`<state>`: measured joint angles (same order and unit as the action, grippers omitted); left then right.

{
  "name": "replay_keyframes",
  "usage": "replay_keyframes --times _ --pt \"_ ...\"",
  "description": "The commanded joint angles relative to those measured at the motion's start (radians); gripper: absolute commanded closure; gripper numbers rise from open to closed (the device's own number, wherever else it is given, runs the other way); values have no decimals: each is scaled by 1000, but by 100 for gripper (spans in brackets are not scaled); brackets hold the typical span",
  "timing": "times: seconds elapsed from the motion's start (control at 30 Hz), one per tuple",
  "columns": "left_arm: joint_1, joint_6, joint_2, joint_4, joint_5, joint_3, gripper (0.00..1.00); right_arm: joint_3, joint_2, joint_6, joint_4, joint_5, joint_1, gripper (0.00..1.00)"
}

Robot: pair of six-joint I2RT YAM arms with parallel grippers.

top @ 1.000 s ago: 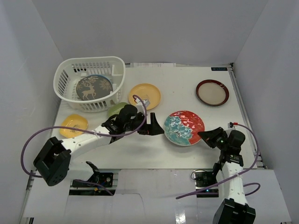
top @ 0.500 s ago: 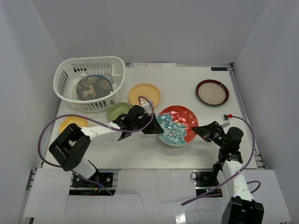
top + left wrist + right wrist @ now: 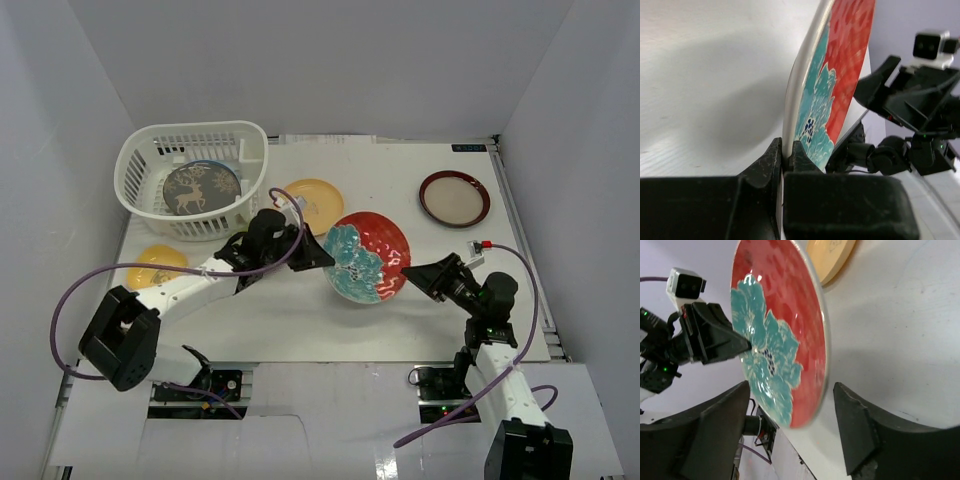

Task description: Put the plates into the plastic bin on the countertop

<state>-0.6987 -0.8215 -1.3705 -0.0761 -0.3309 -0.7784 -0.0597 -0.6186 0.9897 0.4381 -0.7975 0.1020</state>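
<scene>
The red-teal floral plate (image 3: 368, 257) hangs tilted on edge above the countertop (image 3: 390, 170). My left gripper (image 3: 327, 252) is shut on its left rim; the left wrist view shows the rim pinched between the fingertips (image 3: 786, 150). My right gripper (image 3: 412, 270) stands open at the plate's right edge, and in the right wrist view the plate (image 3: 775, 335) hangs between the spread fingers (image 3: 720, 430) without touching them. The white plastic bin (image 3: 190, 133) at the back left holds the grey deer plate (image 3: 200, 188).
A yellow plate (image 3: 318, 198) lies behind the left gripper, partly covered by it. A small yellow plate (image 3: 152, 262) sits by the left wall under the left arm's cable. A maroon-rimmed beige plate (image 3: 454, 198) lies at the back right. White walls close in both sides.
My left gripper reached the floral plate's left rim, shut on it and held it, tilted. My right gripper opened and let go of the plate's right edge.
</scene>
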Motion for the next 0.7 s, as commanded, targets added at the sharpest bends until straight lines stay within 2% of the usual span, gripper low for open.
replay_keyframes --times 0.0,0.03,0.17,0.27,0.37,0.43,0.53,0.67 --pt "184 -10 152 -10 -23 -140 100 -48 20 27 131 -55 -8 24" --pt "264 -14 163 13 -37 -166 100 -51 19 27 134 -58 -8 23" --pt "418 -7 188 103 -94 -335 100 -61 2 20 140 -62 -25 22" --pt "533 5 182 188 -60 -446 100 -57 2 7 136 -52 -36 23" --pt "686 -82 206 184 -69 -424 100 -52 14 -43 70 -6 -45 24" --pt "784 -74 215 202 -37 -421 100 -48 13 -75 53 14 -54 24" --pt "849 0 203 260 146 -436 100 -26 -6 -97 54 27 -85 27" --pt "930 2 139 273 134 -411 100 -15 -33 -126 73 70 -151 34"
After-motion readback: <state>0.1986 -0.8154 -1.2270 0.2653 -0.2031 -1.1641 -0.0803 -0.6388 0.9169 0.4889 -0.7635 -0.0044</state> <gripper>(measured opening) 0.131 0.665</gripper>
